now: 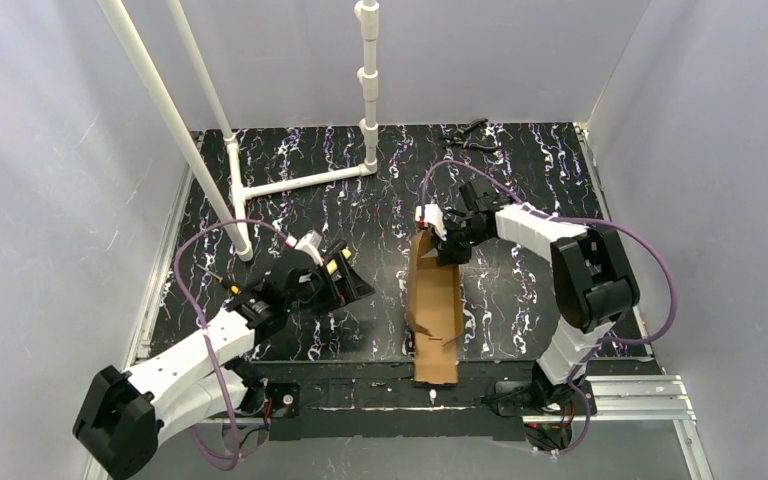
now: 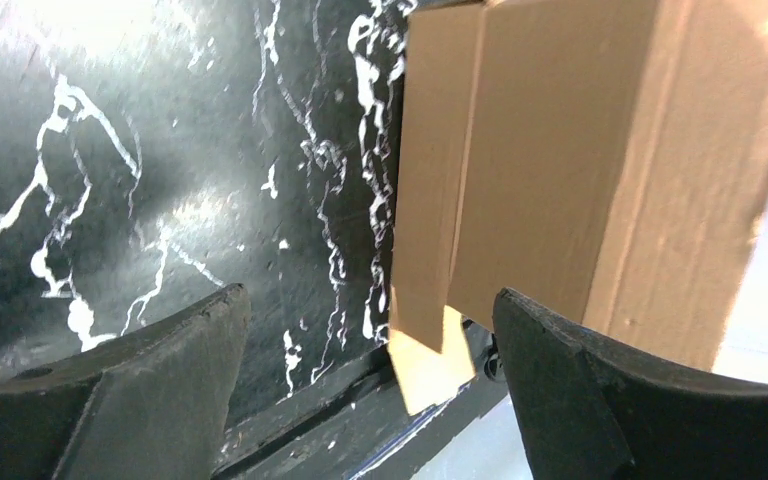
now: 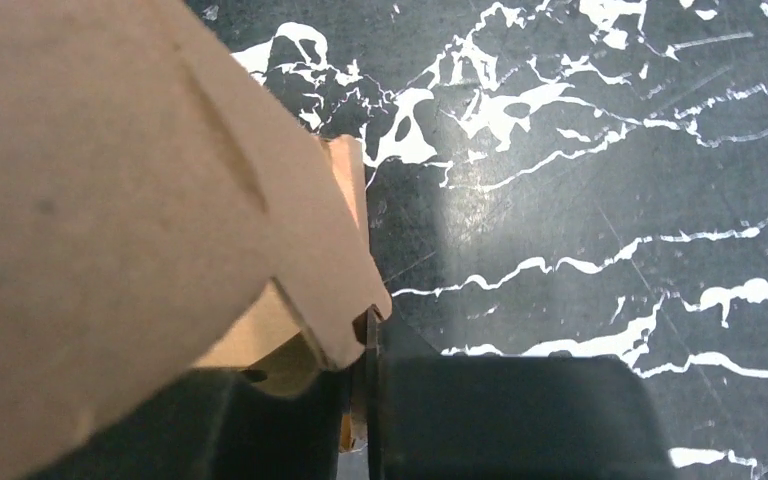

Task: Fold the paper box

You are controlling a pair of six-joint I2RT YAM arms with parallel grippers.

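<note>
Black marbled table (image 1: 520, 170), white walls close on three sides, and a white pipe frame (image 1: 300, 182) stands at the back left, with open floor between the two arms. The paper box (image 1: 434, 300) lies lengthways in the middle, its near end poking past the table's front edge. The right gripper (image 1: 447, 240) is at the box's far end, jaws narrowed right down and pinching a cardboard flap, that arm reaching in from the right with its elbow raised. The left gripper (image 1: 353, 283) is spread wide and holds nothing. It sits left of the box, not touching it, with the arm low and stretched forward.
</note>
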